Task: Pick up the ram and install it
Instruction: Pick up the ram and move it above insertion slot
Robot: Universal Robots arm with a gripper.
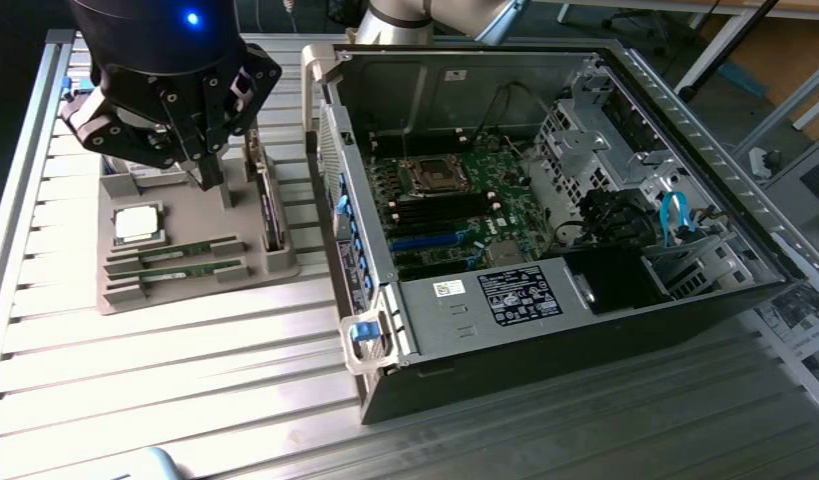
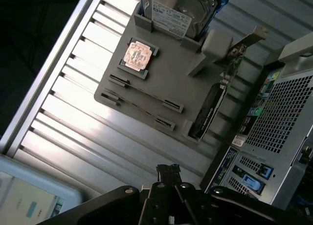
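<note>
work table (image 1: 182, 350): metal, built of parallel ribbed slats with dark grooves between them; a raised rail (image 1: 36, 150) runs along its edge on the exterior view's left. lighting: strong light reflects white off the slats on that side; toward the exterior view's right the slats read a duller grey. beyond the rail: dark, no detail discernible. far corner, exterior view's right: a brown surface (image 1: 783, 55), floor or board cannot be told, crossed by a black slanting stand leg (image 1: 724, 45). printed newspaper sheets (image 1: 799, 325) lie just beside the slats at the right edge. a pale grey box (image 1: 812, 178) sits beyond them.
</note>
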